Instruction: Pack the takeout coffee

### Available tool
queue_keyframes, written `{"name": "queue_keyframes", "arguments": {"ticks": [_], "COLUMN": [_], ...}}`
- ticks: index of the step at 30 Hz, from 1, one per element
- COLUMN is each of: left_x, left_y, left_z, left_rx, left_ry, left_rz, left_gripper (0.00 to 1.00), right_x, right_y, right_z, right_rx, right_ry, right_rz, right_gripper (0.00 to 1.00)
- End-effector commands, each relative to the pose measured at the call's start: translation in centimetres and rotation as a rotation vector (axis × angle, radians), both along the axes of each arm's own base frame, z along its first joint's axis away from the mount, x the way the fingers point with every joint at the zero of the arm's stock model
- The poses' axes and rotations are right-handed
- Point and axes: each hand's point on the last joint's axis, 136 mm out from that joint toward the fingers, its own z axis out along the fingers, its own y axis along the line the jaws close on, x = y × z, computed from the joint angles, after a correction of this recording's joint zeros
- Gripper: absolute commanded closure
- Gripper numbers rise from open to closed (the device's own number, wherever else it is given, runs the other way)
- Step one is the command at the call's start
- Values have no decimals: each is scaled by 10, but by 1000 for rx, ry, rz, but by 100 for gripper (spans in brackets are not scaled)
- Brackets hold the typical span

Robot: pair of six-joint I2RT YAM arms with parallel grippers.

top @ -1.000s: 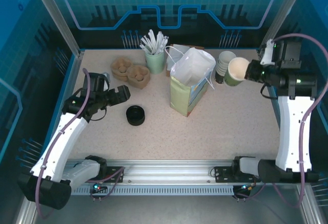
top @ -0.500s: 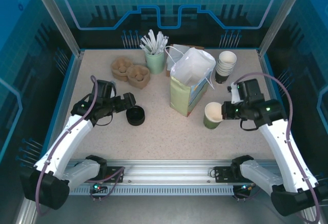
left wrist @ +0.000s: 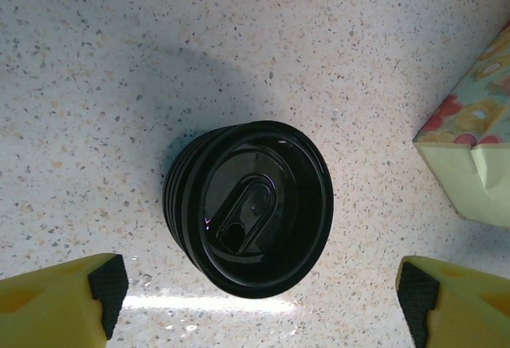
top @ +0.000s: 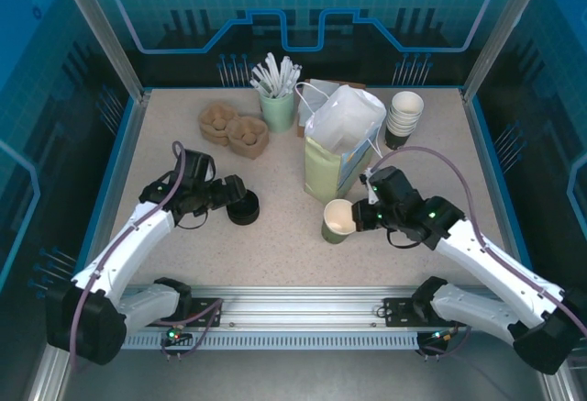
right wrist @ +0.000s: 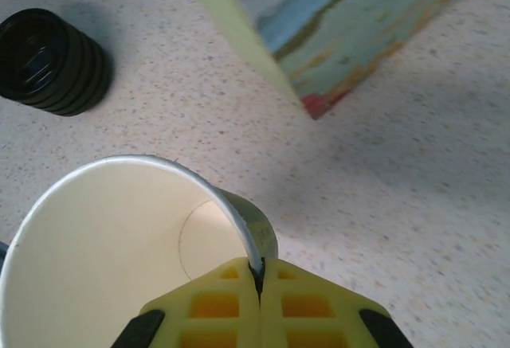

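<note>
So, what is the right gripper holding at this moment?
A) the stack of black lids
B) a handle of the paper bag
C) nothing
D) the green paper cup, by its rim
D: in the right wrist view the right gripper is shut on the rim of the green paper cup, and the cup wall is pinched between its two fingers.

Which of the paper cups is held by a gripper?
The green cup in front of the paper bag: the right gripper pinches its rim. The stacked cups at the back stand free.
</note>
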Motion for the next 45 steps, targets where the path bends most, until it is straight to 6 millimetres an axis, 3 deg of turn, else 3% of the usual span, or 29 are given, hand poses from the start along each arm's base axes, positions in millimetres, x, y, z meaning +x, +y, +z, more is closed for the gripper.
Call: {"name": "queue_keyframes", "arguments": {"ticks": [1,14,32,40,44,45], "left_x": [-4,3,2,1,1,0], "left_y": [1,-1,4,3,2,1], "left_z": [-10,-23,-40,-43,-46,-46], "left_rx": [53,90,150,163,178,179], "left_ry": [34,71,125,138,145,147], "left_rz": [-13,-12,2,-11,-15,-17], "left_gripper": [13,15,32,45,48,48], "right_x": [11,12,19,18,15,18], "right_y": [17,49,69,71,66,70], "right_z": [-7,-35,-59,-60,-63,-52], "right_rx": [38,-8,-74,-82,-99,-84], "right_ry": [-13,1,44,47,61,48], "right_rz": [-31,13,26,28,23,23], "right_gripper": [98,96,94,78,73,70]}}
